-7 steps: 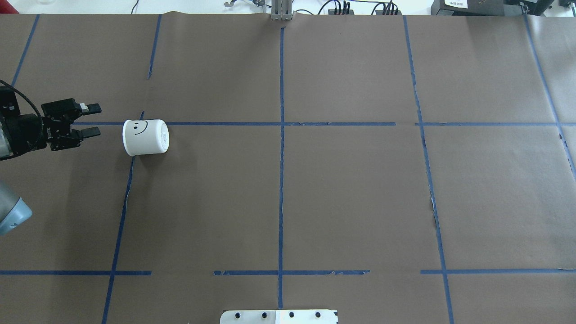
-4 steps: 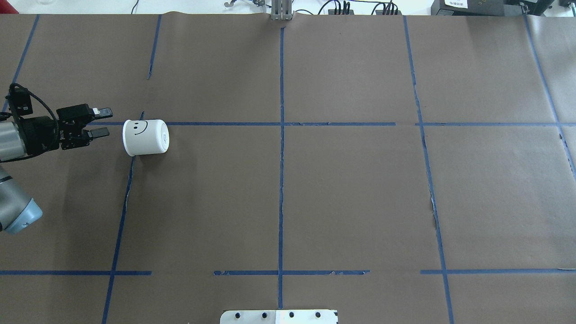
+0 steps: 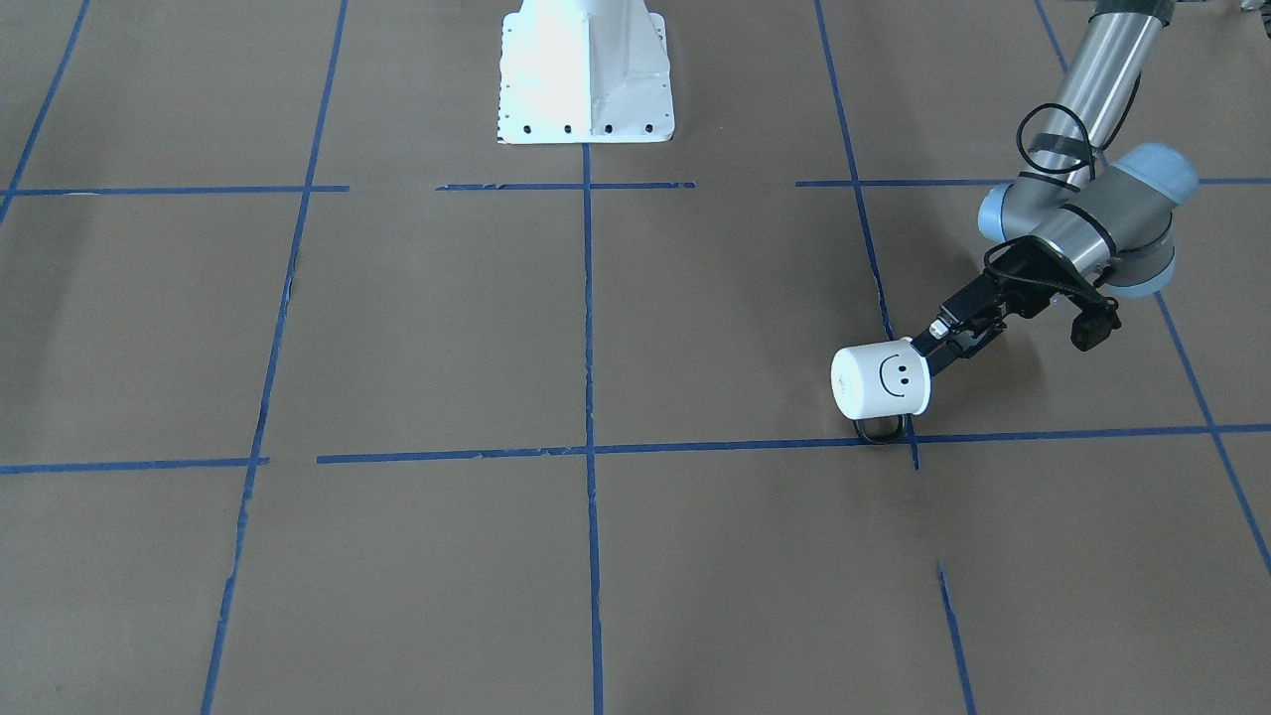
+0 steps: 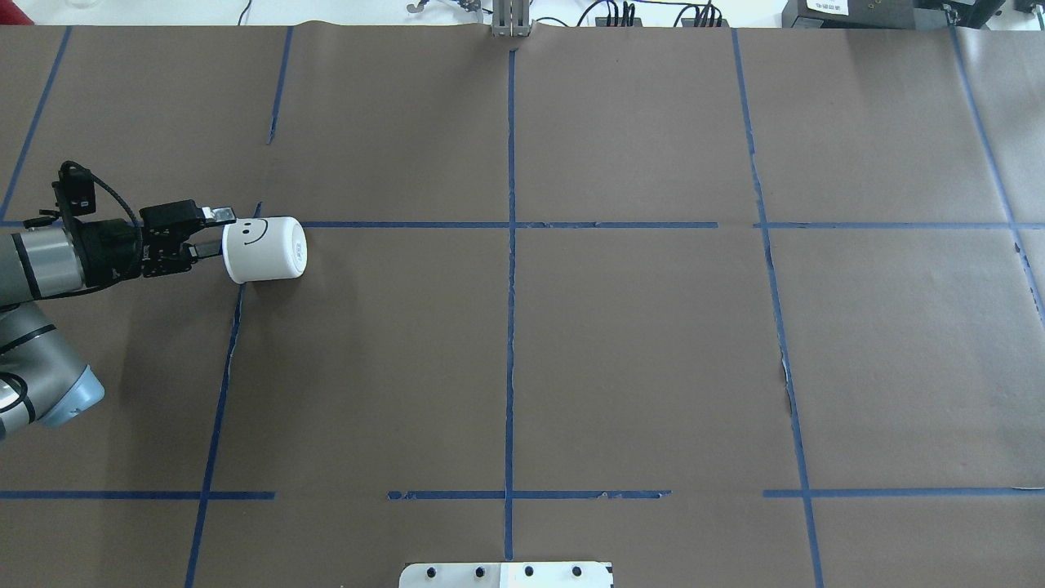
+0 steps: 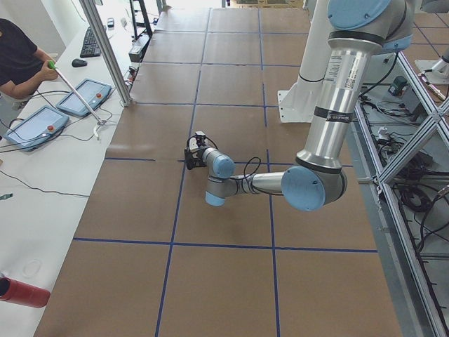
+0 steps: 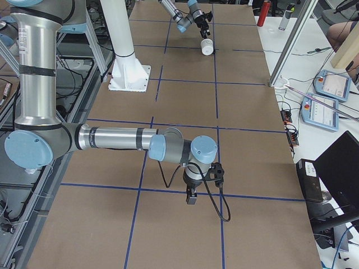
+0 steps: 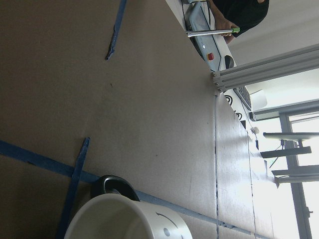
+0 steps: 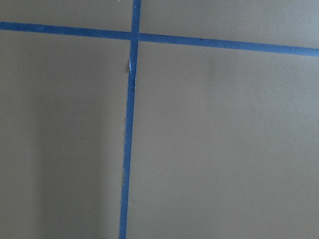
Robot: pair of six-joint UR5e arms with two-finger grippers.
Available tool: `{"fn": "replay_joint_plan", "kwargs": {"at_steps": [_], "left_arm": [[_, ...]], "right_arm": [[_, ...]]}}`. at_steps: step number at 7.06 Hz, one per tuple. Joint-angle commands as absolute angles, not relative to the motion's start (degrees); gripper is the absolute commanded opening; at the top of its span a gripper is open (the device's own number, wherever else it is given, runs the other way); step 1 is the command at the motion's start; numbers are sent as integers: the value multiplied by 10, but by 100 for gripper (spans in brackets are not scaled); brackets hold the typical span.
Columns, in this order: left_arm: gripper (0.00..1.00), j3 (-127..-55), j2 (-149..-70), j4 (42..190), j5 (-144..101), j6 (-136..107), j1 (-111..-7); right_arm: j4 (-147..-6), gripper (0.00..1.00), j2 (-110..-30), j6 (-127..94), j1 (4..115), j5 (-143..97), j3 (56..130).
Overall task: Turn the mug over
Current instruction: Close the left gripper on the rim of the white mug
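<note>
The white mug [image 4: 264, 249] with a black smiley lies on its side on the brown table at the left. Its open mouth faces my left gripper [image 4: 214, 233] and its flat base faces the table's middle. Its black handle [image 3: 879, 432] rests on the table on the far side from the robot. The left gripper is open, with its fingertips at the mug's rim [image 3: 928, 348]. The left wrist view shows the mug's rim and white interior [image 7: 124, 219] close below. My right gripper [image 6: 190, 197] hangs low over bare paper, and I cannot tell its state.
The robot's white base plate [image 3: 586, 70] stands at the near middle edge. Blue tape lines [image 4: 510, 245] cross the brown paper. A side bench with teach pendants [image 5: 35, 126] and an operator [image 5: 17, 60] lies beyond the table's far edge.
My left gripper has moved right along the tape line, from a short gap away up to the mug's rim. The mug has not moved.
</note>
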State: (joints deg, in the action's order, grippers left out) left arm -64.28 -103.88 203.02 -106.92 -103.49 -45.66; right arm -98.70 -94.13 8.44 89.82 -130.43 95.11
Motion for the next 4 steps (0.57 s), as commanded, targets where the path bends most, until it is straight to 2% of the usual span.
{"fn": "replay_joint_plan", "kwargs": {"at_steps": [1,4], "left_arm": [[93,-635,-1053,2038,-1063,-1034,-450],[86,-585,-1069,2086,-1063,-1027,-434]], "right_arm": [[-987,100,-941,84,898,-1304,951],[-987,100,-941,84,898,-1304,952]]}}
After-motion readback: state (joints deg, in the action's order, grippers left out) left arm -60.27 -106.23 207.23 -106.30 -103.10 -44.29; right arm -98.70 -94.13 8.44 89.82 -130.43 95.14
